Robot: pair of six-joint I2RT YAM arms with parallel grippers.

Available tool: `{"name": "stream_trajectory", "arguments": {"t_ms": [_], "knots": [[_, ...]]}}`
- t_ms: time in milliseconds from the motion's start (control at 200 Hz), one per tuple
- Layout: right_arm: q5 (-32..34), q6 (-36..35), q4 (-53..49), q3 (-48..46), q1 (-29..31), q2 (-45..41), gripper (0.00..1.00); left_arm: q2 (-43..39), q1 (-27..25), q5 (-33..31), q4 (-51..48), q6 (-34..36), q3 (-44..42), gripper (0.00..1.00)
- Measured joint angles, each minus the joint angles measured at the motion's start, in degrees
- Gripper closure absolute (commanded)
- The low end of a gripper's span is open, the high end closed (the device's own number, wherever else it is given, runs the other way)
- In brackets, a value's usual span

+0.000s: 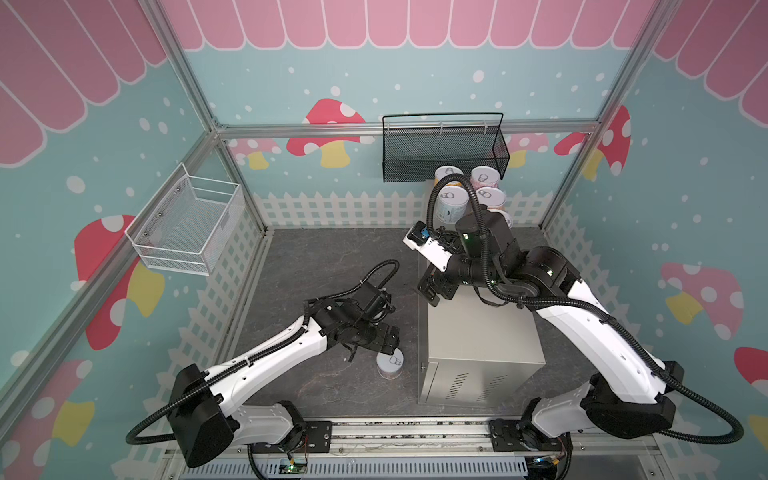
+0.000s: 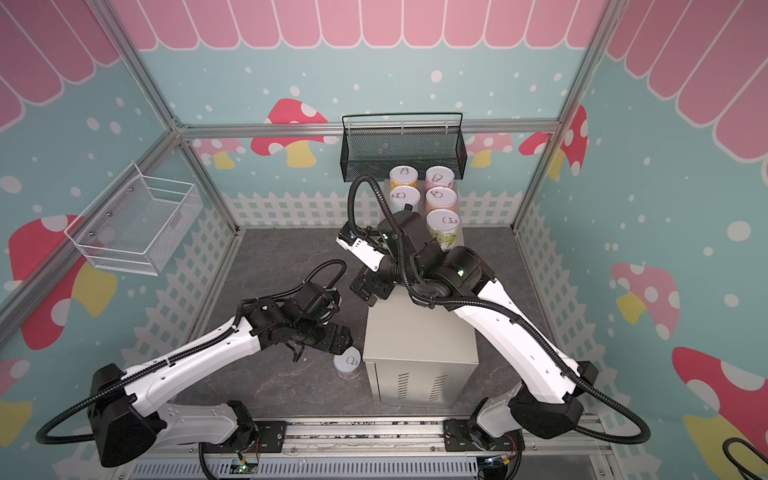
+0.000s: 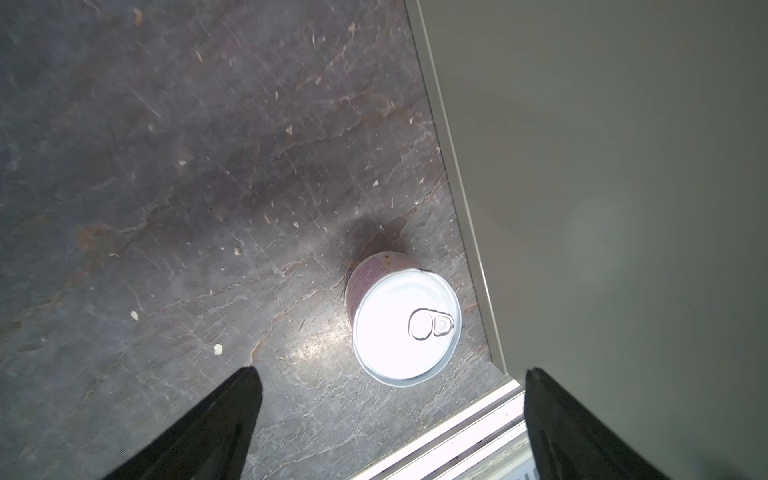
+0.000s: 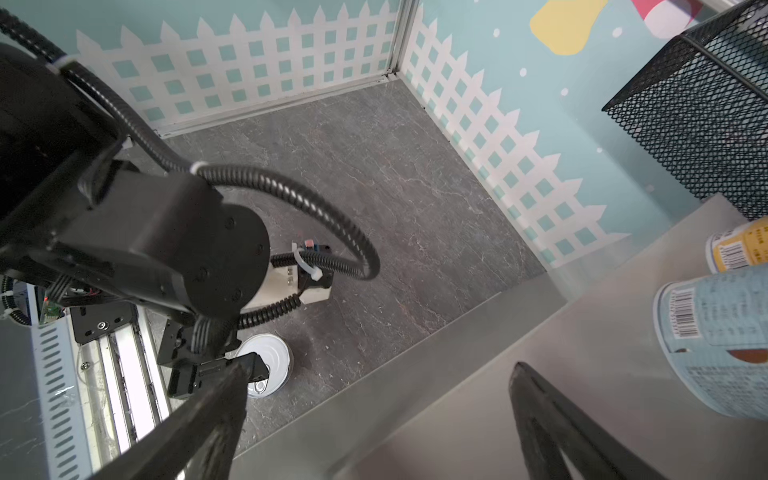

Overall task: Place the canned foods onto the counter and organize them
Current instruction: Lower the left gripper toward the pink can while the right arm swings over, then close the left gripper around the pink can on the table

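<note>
Six cans (image 2: pixel 348 363), one counter (image 2: pixel 419 332), one black basket (image 2: pixel 401 151), one white basket (image 2: pixel 133 224).

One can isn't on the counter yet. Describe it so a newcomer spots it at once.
Find the tall beige-grey cabinet standing on the dark stone floor. Close beside the corner of its vented end, one can stands upright on the floor. Unlike the five cans grouped on the cabinet top, it sits alone low down, pink-labelled.

**Arm and picture edges hide cans**

In a top view the right arm (image 1: pixel 490 249) covers most of the green can (image 1: pixel 507 218) and the counter's (image 1: pixel 478 332) middle. The left end effector (image 1: pixel 392 345) overlaps the floor can's (image 1: pixel 390 368) lid. The right wrist view's edge cuts off the blue can (image 4: pixel 719 340) and the yellow can (image 4: pixel 744 249). Label print is too small to read.
</note>
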Motion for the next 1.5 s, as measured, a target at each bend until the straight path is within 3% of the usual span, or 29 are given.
{"name": "stream_trajectory", "arguments": {"t_ms": [240, 906, 1501], "knots": [[1.2, 0.0, 0.5, -1.6, 0.7, -2.6, 0.01, 3.0, -7.2, -4.6, 1.1, -2.7, -2.9, 0.02], [1.4, 0.7, 1.3, -3.7, 1.0, -4.9, 0.01, 6.6, -9.0, -5.7, 15.3, -5.4, -13.3, 0.03], [1.5, 0.9, 2.3, -5.1, 1.0, -4.9, 0.00, 6.7, -9.0, -8.9, 17.9, -4.2, -13.7, 0.24]]}}
